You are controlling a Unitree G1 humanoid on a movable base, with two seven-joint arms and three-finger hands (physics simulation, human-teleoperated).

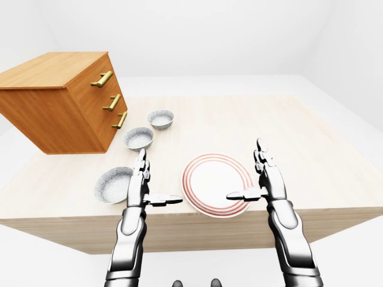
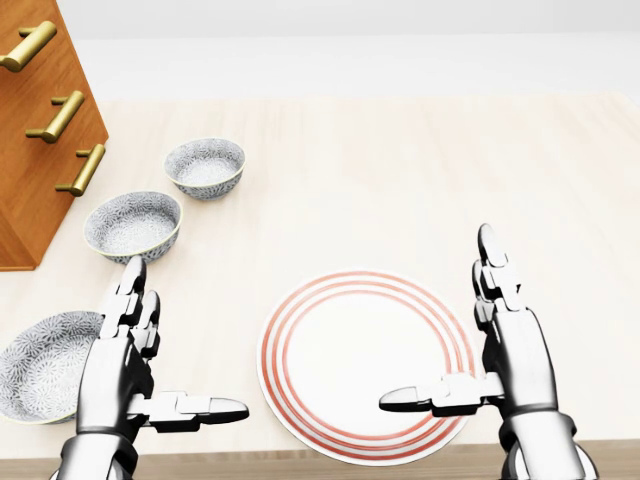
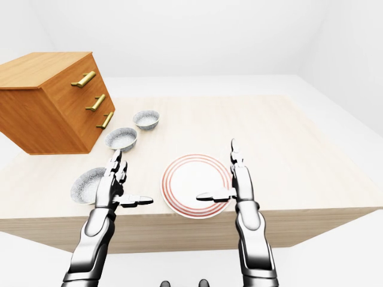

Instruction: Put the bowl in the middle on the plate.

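Middle bowl (image 2: pixel 133 225) in both; whole drawer chest (image 1: pixel 60 113) only in eye views

head view looks steeply down, close; eye views, wider, share the table (image 1: pixel 269 131).

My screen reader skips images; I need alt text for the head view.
The robot's left hand and right hand, both open, flank a red-ringed plate at the bottom. Three patterned bowls line up diagonally at left beside a wooden drawer chest; the middle bowl is untouched.
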